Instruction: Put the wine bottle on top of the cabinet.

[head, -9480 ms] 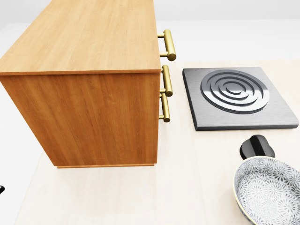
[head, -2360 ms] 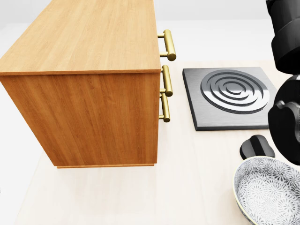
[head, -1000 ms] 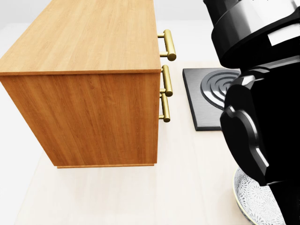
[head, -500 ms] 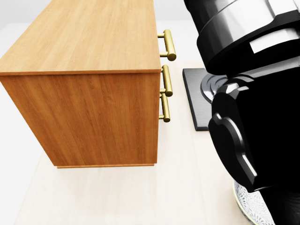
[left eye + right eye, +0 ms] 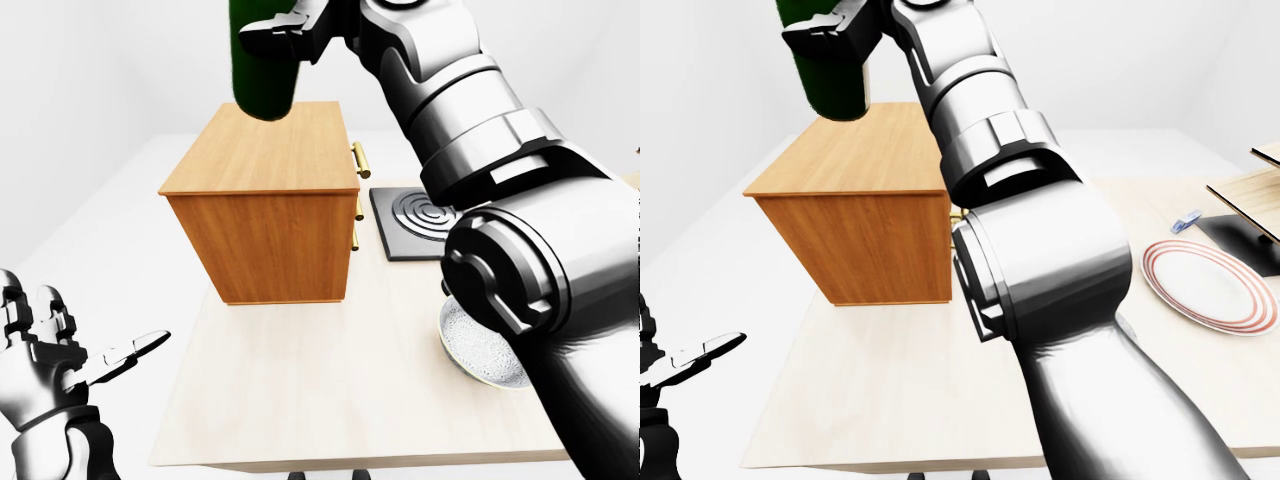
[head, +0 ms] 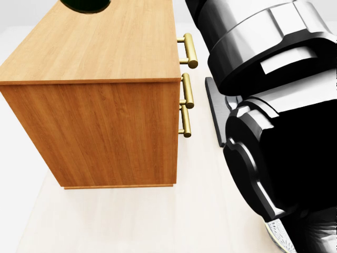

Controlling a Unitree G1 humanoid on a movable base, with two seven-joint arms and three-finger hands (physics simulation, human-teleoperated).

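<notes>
Wine bottle [image 5: 262,70], one: dark green, only its lower body in view, held above the cabinet's top at the 12 o'clock edge of the left-eye view, its base clear of the wood.

Right hand [image 5: 290,30], one: fingers wrapped round the bottle's side, at the end of a long black-and-silver arm that covers much of the 3 o'clock half of the head and left-eye views.

Left hand [image 5: 60,345], one: low at 8 o'clock in the left-eye view, fingers spread wide, holding nothing, well apart from the cabinet.

Cabinet [image 5: 265,205], one: wooden box standing on the pale surface [image 5: 300,400], its top bare.

Handles [image 6: 188,50], three: brass bars on the cabinet's face toward 3 o'clock, counted in the head view.

Hob plate [image 5: 400,225], one: dark square with ringed burner, just beside the cabinet toward 3 o'clock, partly behind the arm.

Patterned bowl [image 5: 475,350], one: grey-speckled, at 4 o'clock in the left-eye view, partly hidden by the arm.

Striped plate [image 5: 1210,285], one: white with red rim rings, at 3 o'clock in the right-eye view, well apart from the cabinet.
</notes>
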